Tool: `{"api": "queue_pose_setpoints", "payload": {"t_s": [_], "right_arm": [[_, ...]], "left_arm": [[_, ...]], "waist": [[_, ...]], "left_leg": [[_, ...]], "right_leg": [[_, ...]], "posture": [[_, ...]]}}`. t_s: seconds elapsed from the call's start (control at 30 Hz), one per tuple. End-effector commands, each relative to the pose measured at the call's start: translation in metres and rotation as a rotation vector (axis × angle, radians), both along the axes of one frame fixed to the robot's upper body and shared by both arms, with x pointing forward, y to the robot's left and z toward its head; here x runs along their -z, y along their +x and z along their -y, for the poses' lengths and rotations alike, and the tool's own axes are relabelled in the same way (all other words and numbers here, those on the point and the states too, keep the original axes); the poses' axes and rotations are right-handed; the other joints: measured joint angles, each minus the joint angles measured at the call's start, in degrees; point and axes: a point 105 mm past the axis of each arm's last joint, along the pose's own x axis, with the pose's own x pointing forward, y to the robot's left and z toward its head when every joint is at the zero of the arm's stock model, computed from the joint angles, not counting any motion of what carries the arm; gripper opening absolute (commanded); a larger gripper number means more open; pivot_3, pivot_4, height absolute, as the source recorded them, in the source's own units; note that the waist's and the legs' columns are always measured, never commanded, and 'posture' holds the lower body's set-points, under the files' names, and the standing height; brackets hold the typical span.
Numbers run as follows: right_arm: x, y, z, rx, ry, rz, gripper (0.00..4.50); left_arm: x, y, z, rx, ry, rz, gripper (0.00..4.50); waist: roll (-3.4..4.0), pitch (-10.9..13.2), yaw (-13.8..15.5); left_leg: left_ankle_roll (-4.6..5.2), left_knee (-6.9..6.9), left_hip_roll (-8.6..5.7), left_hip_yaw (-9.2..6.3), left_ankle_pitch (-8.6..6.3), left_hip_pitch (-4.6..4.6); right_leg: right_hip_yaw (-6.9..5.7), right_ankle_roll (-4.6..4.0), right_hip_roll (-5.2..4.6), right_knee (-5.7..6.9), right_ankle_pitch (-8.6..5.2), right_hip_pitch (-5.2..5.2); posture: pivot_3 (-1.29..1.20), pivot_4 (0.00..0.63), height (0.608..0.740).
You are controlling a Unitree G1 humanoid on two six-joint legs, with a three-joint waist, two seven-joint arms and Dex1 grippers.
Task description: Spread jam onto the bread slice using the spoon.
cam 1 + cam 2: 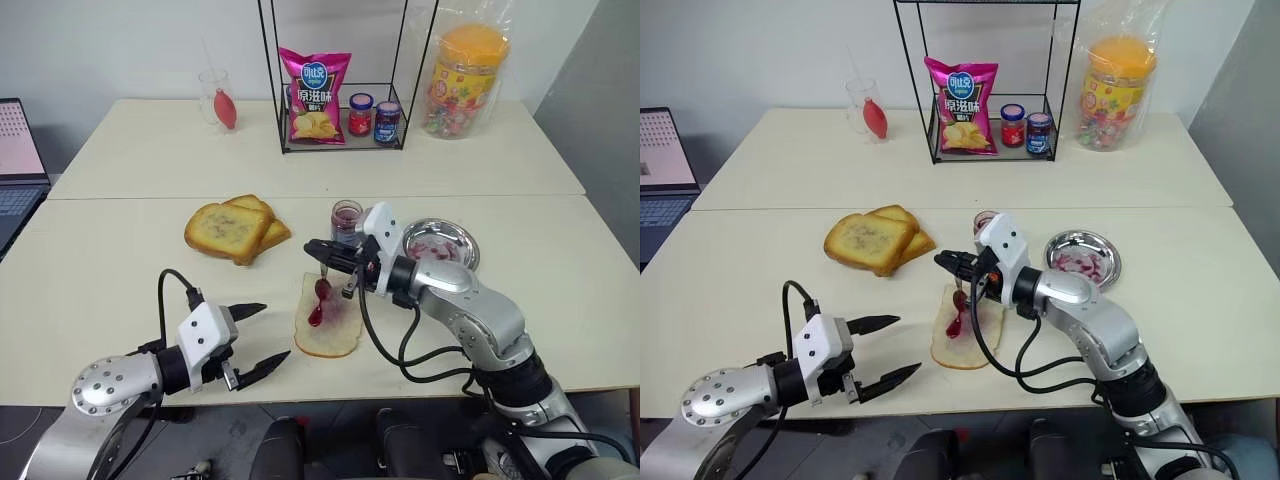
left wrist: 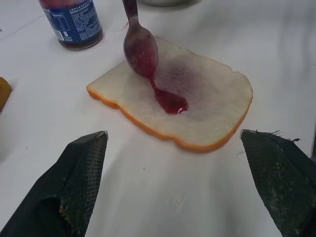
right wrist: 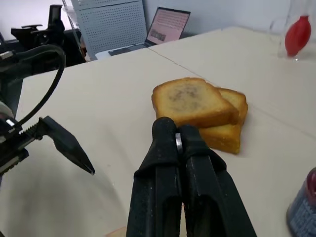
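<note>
Right claw (image 1: 322, 252) clamping the spoon (image 1: 322, 287) by its handle, bowl hanging down over the bread slice (image 1: 328, 318) and dripping jam (image 2: 170, 101) onto its centre. Bread slice lying flat on the desk (image 1: 120, 270), at 6 o'clock from the small jam jar (image 1: 346, 220). Left claw (image 1: 263, 336) hovering with fingers wide apart, gripping nothing, at 8 o'clock from the bread. Toasted slices (image 1: 232, 229) resting at 10 o'clock.

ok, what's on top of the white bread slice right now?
A blob of jam near the middle of the bread slice, dripping from the spoon above it, with a faint smear around it. The right gripper holds the spoon.
</note>
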Motion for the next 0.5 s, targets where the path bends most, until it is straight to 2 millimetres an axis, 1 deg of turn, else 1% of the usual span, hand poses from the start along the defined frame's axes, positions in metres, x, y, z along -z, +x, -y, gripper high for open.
{"api": "queue_pose_setpoints", "payload": {"t_s": [0.03, 0.2, 0.27, 0.4, 0.5], "right_arm": [[-0.026, -0.009, 0.010, -0.015, 0.081, 0.027, 0.05], [-0.016, -0.013, 0.016, -0.024, 0.243, -0.265, 0.05], [-0.005, -0.008, 0.018, -0.001, 0.300, -0.376, 0.05], [0.013, 0.000, 0.020, 0.052, 0.341, -0.489, 0.05], [0.019, 0.006, 0.019, 0.077, 0.370, -0.531, 0.05]], "left_arm": [[-0.007, 0.000, 0.005, 0.020, 0.002, 0.035, 4.50], [-0.007, 0.000, 0.005, 0.019, -0.006, 0.035, 4.50], [-0.005, -0.001, 0.004, 0.021, 0.000, 0.030, 4.50], [0.002, -0.006, 0.000, 0.029, 0.012, 0.007, 4.50], [0.006, -0.009, -0.004, 0.032, 0.027, -0.005, 4.50]], "waist": [[-0.01, 0.00, 0.01], [-0.03, -0.01, 0.03], [-0.05, -0.02, 0.02], [-0.04, -0.02, -0.02], [-0.04, -0.02, -0.03]], "left_leg": [[0.00, 0.01, 0.00, 0.00, 0.00, 0.00], [0.00, 0.00, 0.00, -0.05, 0.00, 0.00], [0.00, -0.01, 0.01, -0.05, 0.00, 0.00], [0.00, 0.02, 0.00, -0.02, 0.00, 0.03], [0.00, 0.03, 0.00, 0.00, 0.00, 0.03]], "right_leg": [[-0.01, 0.00, 0.00, 0.00, 0.00, 0.00], [-0.01, -0.01, 0.00, 0.02, 0.00, 0.03], [-0.02, -0.01, 0.01, 0.03, 0.00, 0.03], [0.01, -0.01, 0.01, 0.05, 0.00, 0.03], [0.03, -0.01, 0.01, 0.05, 0.00, 0.03]], "posture": [[0.00, 0.150, 0.740], [0.00, 0.150, 0.740], [0.00, 0.150, 0.740], [0.00, 0.150, 0.740], [0.00, 0.150, 0.740]]}}
